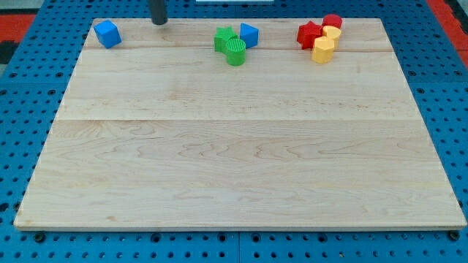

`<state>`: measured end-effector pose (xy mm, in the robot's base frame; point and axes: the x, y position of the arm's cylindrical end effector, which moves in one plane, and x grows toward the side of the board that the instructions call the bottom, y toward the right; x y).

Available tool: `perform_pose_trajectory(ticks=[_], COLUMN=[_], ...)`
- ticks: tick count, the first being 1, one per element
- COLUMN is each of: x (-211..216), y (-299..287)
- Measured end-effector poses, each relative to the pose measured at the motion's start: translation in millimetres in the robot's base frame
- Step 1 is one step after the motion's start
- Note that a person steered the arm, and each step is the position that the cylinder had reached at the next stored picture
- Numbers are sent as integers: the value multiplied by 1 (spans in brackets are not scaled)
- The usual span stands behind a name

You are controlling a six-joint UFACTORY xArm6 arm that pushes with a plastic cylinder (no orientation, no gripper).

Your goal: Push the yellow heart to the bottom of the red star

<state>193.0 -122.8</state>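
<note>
The red star (308, 34) lies near the view's top right of the wooden board (241, 146). A yellow block (331, 33) that looks like the heart touches the star's right side. A second yellow block (322, 50), hexagon-like, sits just below them at the star's lower right. A red round block (333, 21) is above the yellow ones. My tip (159, 21) is at the view's top edge of the board, far left of this cluster and touching no block.
A blue cube (107, 33) sits at the top left. A green star-like block (224, 39), a green cylinder (235, 52) and a blue block (249, 34) cluster at top centre. Blue pegboard (22, 109) surrounds the board.
</note>
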Motion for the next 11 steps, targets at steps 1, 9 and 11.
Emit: perform_pose_trajectory(ticks=[1, 9, 11], x=[0, 0, 42], y=[82, 376, 407])
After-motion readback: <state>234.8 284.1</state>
